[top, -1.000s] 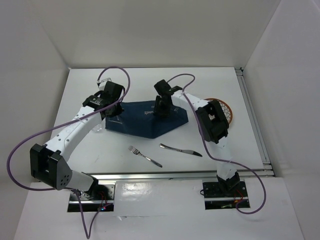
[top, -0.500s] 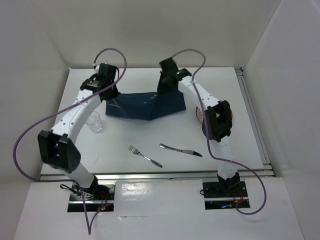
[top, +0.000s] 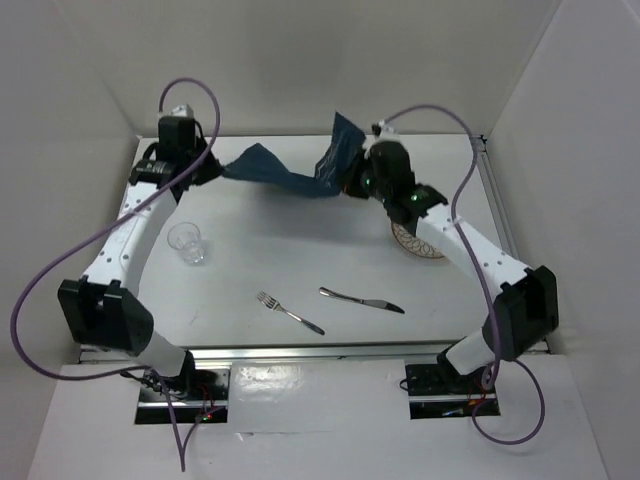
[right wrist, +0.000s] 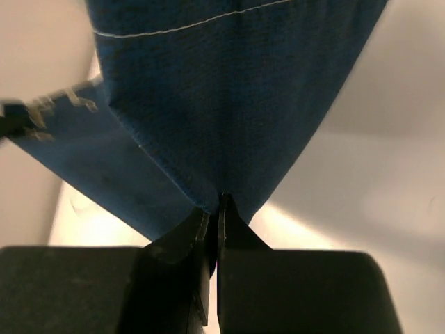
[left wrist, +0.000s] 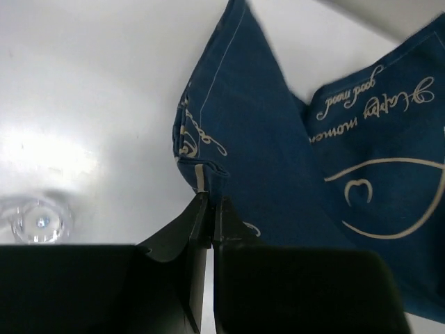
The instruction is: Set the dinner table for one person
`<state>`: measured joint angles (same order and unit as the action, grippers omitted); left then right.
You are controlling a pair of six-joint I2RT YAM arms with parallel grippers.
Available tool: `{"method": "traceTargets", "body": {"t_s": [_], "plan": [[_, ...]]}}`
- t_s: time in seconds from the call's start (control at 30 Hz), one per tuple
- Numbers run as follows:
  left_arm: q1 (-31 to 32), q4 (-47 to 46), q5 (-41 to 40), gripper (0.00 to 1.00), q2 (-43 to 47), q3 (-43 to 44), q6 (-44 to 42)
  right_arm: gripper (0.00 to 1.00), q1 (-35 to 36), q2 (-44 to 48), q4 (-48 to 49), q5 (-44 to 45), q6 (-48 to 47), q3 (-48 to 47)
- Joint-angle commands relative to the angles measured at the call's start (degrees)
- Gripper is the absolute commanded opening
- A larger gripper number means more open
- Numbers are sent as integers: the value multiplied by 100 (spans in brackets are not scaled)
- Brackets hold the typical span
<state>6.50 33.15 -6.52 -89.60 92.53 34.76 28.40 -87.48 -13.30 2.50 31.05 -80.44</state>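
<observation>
Dinner table (top: 300, 255) below, navy placemat (top: 272, 168) slung between my two pincers over its far side.

My left pincer (left wrist: 211, 209) is pinched right down on a bunched corner of the placemat, with only cloth between the fingers. My right pincer (right wrist: 217, 207) is closed just as tight on the opposite edge, and a loose corner stands up above it. The cloth sags between the two, its cream lettering and curved line drawing facing my left camera. Nearer than the placemat, on the bare white top, are a clear glass (top: 188, 243) below its left end, a fork (top: 290, 312) and a knife (top: 361, 300) near each other but apart, and a patterned plate (top: 415, 243) half hidden under my right arm.
</observation>
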Motion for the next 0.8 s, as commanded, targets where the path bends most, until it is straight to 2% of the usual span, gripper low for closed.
{"method": "traceTargets", "body": {"t_s": [0.0,0.03,0.07,0.1,0.13,0.17,0.2,0.27,0.37,0.5,0.6,0.67,0.7,0.73,0.77], "plan": [[-149,-528,291,0,469,-1485,91,0,226,424,381,250,365,1674],[-149,-528,344,11,722,-1797,92,0,227,573,311,251,515,1960],[-149,-528,345,16,821,-2087,153,6,314,635,250,251,673,2206],[-149,-528,406,21,900,-2569,232,30,419,688,249,251,883,2661],[-149,-476,406,33,1066,-2782,233,41,490,741,101,251,990,2840],[-149,-476,459,64,1129,-2950,233,60,552,855,21,355,1095,2981],[-149,-371,459,66,1181,-3047,233,89,604,908,-75,478,1201,3139],[-97,-195,337,68,1234,-3048,119,100,658,1127,-497,872,1342,3140],[26,148,56,66,1287,-2575,66,100,658,1556,-945,1199,1290,3009],[360,148,81,54,1139,-2021,-145,96,658,1796,-1156,1323,965,2552],[755,341,-59,41,656,-1687,-93,69,658,1665,-1420,1516,903,2157],[1009,342,-120,41,182,-1686,-93,48,658,1411,-1543,1569,833,1990],[1089,342,-173,41,15,-1634,-40,31,658,1314,-1675,1630,885,1910],[1160,342,-235,41,-170,-1555,-40,27,658,1226,-1745,1691,885,1849],[1282,403,-235,41,-546,-1502,-40,27,658,1033,-1746,1640,885,1796]]}}
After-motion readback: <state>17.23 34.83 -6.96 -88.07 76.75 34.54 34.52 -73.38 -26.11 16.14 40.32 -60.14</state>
